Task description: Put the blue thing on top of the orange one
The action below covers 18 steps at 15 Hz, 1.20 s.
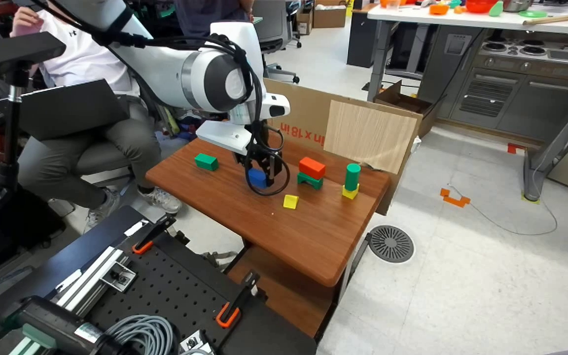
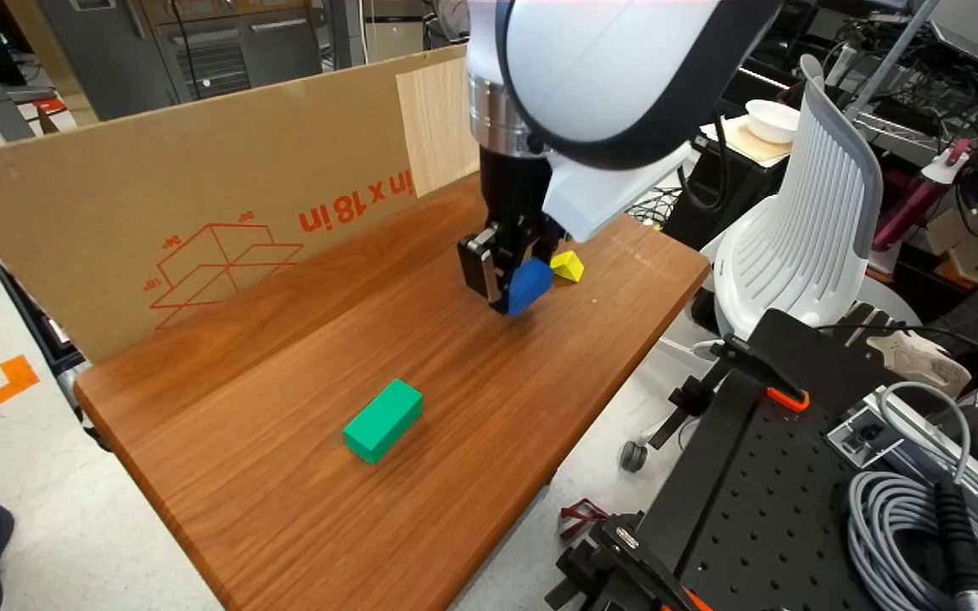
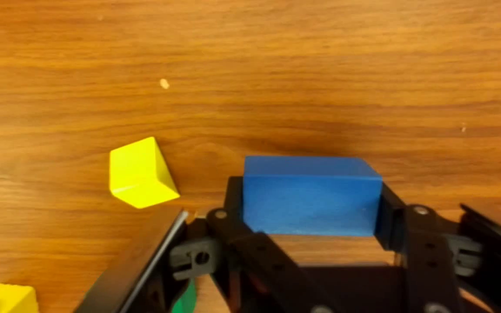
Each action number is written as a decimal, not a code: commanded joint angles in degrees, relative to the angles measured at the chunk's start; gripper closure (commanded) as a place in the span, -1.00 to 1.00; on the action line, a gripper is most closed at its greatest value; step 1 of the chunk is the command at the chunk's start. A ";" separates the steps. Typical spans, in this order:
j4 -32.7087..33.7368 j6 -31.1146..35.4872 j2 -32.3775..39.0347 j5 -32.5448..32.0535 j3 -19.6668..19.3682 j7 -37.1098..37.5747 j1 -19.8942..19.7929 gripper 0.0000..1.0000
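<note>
Across the room, a red bowl (image 1: 481, 6) sits on a white table (image 1: 461, 22), and an open cardboard box (image 1: 406, 102) rests on the floor (image 1: 461, 276); their contents I can't make out. On my wood-grained counter (image 1: 294, 241), backed by a red-printed cardboard panel (image 2: 115, 246), I have the tool (image 3: 312, 206) clamped on the smooth blue block (image 2: 530, 287), a finger (image 3: 234, 195) against each end, jaws parted by its length. Whether it touches the counter, I can't tell. The orange block (image 1: 312, 167) lies flat on an arched green block (image 1: 309, 181), near an upright green cylinder (image 1: 352, 176) on a yellow block (image 1: 350, 192). Another yellow block (image 3: 135, 171) lies near the tool; a rectangular green block (image 2: 383, 422), well apart.
</note>
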 commanded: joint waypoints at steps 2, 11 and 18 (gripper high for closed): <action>1.11 -6.55 -4.96 0.06 -0.30 -4.58 -3.97 0.16; 9.45 -11.34 -2.25 0.61 0.02 -7.37 -7.37 0.16; 16.14 -13.43 2.78 0.69 -0.43 -6.74 -7.66 0.16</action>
